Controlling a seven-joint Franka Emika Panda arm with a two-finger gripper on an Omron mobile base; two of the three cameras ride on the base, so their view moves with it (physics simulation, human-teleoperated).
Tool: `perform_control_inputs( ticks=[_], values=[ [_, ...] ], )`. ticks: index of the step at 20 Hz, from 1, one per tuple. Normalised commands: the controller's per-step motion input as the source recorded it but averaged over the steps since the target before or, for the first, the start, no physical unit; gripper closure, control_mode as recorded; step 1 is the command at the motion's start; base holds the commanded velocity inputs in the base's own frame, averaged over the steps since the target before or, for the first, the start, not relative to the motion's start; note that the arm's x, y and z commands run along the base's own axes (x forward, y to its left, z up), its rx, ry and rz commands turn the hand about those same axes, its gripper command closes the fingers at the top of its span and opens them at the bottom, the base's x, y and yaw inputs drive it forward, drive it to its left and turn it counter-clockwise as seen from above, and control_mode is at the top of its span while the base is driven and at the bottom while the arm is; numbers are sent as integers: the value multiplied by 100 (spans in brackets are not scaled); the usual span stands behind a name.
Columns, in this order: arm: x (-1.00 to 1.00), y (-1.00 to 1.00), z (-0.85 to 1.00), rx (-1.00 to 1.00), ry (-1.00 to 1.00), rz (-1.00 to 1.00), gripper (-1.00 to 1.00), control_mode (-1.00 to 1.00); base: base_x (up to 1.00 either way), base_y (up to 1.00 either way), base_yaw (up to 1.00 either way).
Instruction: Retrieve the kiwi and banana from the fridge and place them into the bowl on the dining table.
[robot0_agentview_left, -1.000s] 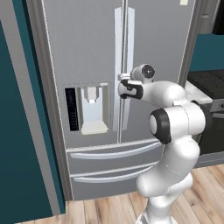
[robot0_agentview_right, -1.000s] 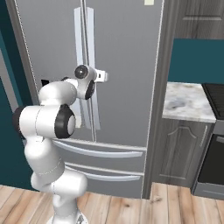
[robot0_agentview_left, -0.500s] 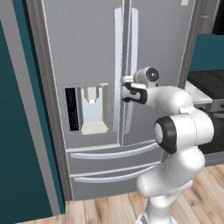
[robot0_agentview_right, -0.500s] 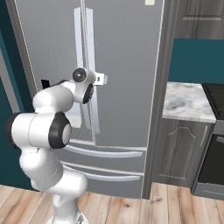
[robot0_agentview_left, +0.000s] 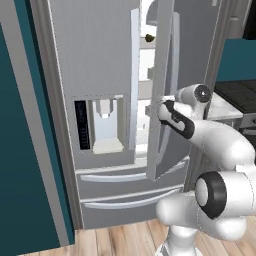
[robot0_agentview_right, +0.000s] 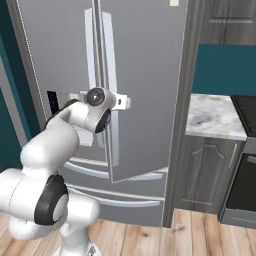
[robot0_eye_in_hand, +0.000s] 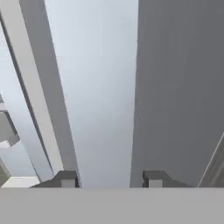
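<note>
Fridge (robot0_agentview_left: 100, 75) right door (robot0_agentview_right: 145, 75) ajar; white shelved interior visible through gap. Kiwi (robot0_agentview_left: 149, 37) small dark lump on upper shelf, 12 o'clock from gripper (robot0_agentview_left: 162, 107). Fingertips (robot0_eye_in_hand: 66, 178) apart, straddling door's pale handle (robot0_eye_in_hand: 98, 87); contact unclear. Dispenser (robot0_agentview_left: 102, 125) on left door. Two drawers below. Wood floor (robot0_agentview_right: 200, 235). Marble counter (robot0_agentview_right: 212, 115) at 3 o'clock, stove beyond.

Kiwi (robot0_agentview_left: 149, 37) on upper shelf inside fridge (robot0_agentview_left: 100, 75), behind door (robot0_agentview_left: 162, 90)
</note>
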Motion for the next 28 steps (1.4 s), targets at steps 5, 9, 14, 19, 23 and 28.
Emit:
perform_control_inputs(
  ticks=[5, 9, 14, 19, 23, 28],
  values=[
    [-100, -83, 0, 0, 3, 0, 100, -100, 0, 0, 0],
    [-99, -72, 0, 0, 2, 0, 100, -100, 0, 0, 0],
    [-88, -35, 2, 0, 0, 0, -100, -100, 0, 0, 0],
    [-93, -4, 30, -3, 0, 0, -100, -100, 0, 0, 0],
    [-47, 61, 65, -21, 8, 0, -100, -100, 0, 0, 0],
    [-4, 89, 60, -33, 25, 0, -100, -100, 0, 0, 0]
  ],
)
